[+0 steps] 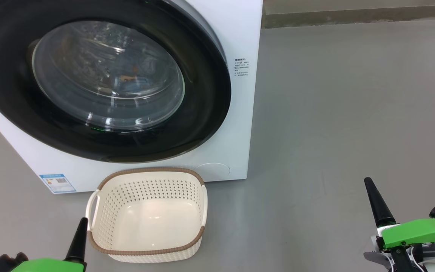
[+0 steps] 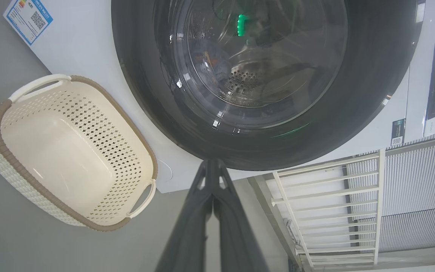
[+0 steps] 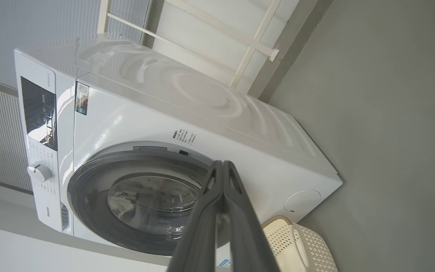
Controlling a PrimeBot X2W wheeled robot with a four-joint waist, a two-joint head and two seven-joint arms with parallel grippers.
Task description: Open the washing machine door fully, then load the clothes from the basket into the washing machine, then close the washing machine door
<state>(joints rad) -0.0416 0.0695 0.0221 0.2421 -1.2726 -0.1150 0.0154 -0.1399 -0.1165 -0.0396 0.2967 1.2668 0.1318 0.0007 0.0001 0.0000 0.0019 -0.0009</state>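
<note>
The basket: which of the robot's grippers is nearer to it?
Left. The left gripper sits close beside the left rim of the basket; the right gripper hangs far to its right.

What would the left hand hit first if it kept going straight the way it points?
Probably the washing machine door, near its black rim; the shut left hand aims there, though depth is unclear.

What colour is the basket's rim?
The basket's rim is brown, woven-looking; the head view shows it best.

cream perforated basket (image 1: pixel 147 211), glossy black door (image 1: pixel 100 81)
</note>
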